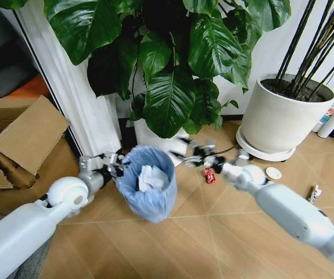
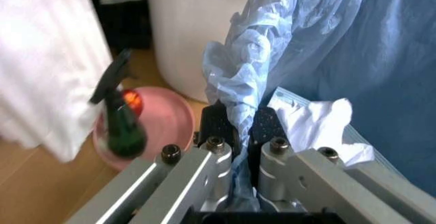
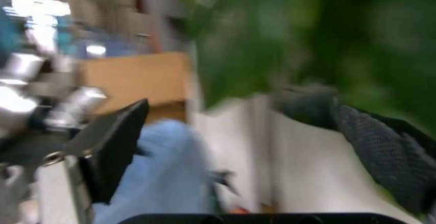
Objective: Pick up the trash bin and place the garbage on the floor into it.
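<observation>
Bin (image 1: 149, 186) held off the floor (image 1: 213, 232) by the left pincer (image 1: 115, 167), which is closed on the rim: in the left wrist view the pincer (image 2: 237, 127) has both pads (image 2: 216, 124) pressed against a fold of the blue bag (image 2: 320, 45), with nothing else between them. Bin tilted, mouth turned toward the robot, white paper wad (image 1: 151, 176) lying inside; same wad (image 2: 313, 124) sits just beside the left pincer on the inner side of the bag. Right pincer (image 1: 197, 152) hangs just past the far side of the bin, near the white plant pot (image 1: 155, 139); in the right wrist view its fingers (image 3: 112, 142) are spread wide and hold nothing, the blue bag (image 3: 160, 183) lying between them in the background. Red wrapper (image 1: 209, 175) on the floor just below the right pincer; white disc (image 1: 273, 173) and a slim wrapper (image 1: 313, 193) farther out beyond the right arm, well apart from the bin.
</observation>
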